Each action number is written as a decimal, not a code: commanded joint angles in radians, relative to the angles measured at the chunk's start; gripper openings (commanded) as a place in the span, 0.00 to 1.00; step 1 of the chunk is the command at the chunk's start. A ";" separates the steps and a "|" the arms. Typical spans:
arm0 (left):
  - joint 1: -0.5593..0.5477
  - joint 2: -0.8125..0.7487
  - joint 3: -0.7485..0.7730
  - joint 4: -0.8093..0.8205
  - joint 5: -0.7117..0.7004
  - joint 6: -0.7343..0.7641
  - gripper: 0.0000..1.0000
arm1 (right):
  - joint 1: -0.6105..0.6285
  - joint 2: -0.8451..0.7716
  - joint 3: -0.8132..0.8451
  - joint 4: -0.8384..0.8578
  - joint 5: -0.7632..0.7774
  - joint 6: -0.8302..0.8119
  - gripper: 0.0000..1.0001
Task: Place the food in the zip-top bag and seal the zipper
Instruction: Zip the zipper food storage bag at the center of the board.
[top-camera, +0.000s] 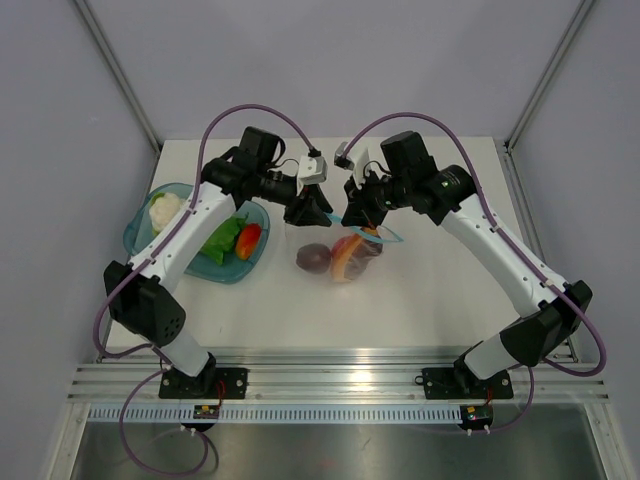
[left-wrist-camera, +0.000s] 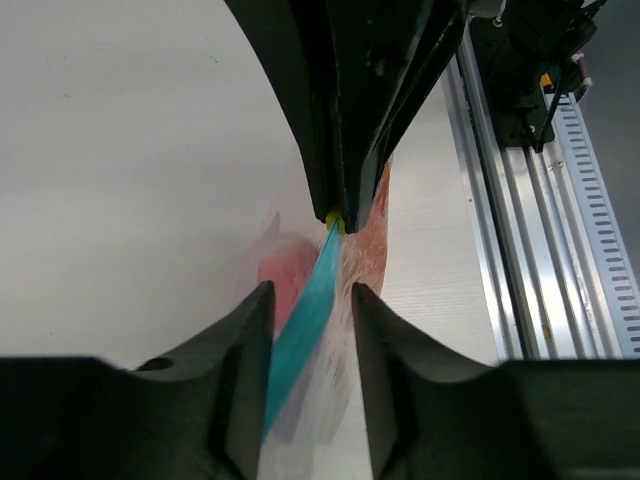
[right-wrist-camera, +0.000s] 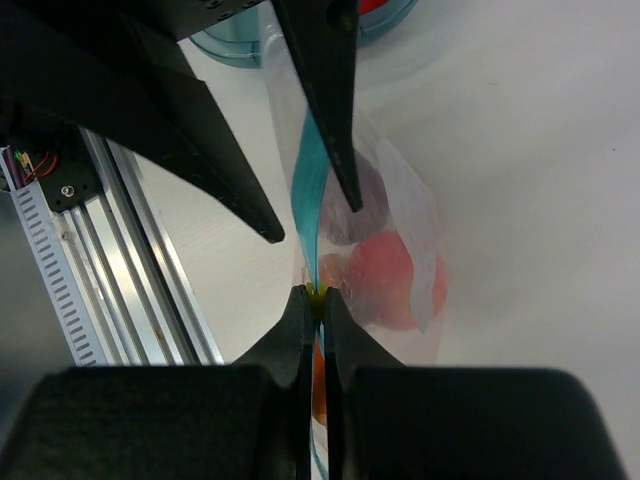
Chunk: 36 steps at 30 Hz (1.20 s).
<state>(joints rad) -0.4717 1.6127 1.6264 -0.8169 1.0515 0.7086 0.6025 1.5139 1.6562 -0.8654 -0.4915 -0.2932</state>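
The zip-top bag (top-camera: 340, 255) hangs upright at the table's middle, a dark purple food piece (top-camera: 313, 256) and a red one (top-camera: 350, 252) inside it. Its teal zipper (right-wrist-camera: 312, 190) runs along the top edge. My right gripper (right-wrist-camera: 316, 296) is shut on the zipper's yellow slider, partway along, an orange piece (right-wrist-camera: 318, 375) showing just below its fingers. My left gripper (left-wrist-camera: 311, 291) straddles the zipper (left-wrist-camera: 305, 330) with its jaws apart; the strip lies close against the left finger (left-wrist-camera: 245, 370), with a gap to the other. In the top view both grippers (top-camera: 318, 212) (top-camera: 360, 215) meet above the bag.
A teal translucent bowl (top-camera: 140, 235) stands at the left under the left arm, holding a white cauliflower piece (top-camera: 163, 208), a green piece (top-camera: 222, 238) and a red-orange piece (top-camera: 248, 238). An aluminium rail (top-camera: 340, 380) runs along the near edge.
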 joint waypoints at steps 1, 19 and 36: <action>-0.007 0.027 0.023 -0.008 0.034 0.006 0.33 | 0.010 -0.027 0.011 0.043 -0.019 -0.011 0.00; -0.007 0.024 -0.011 -0.039 0.053 0.012 0.00 | -0.104 -0.178 -0.082 0.071 0.102 -0.008 0.61; -0.007 -0.017 -0.037 -0.048 0.045 0.017 0.00 | -0.254 -0.241 -0.193 0.011 -0.130 -0.064 0.61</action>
<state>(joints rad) -0.4744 1.6489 1.5936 -0.8715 1.0702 0.7086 0.3447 1.2606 1.4197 -0.8326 -0.6231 -0.3119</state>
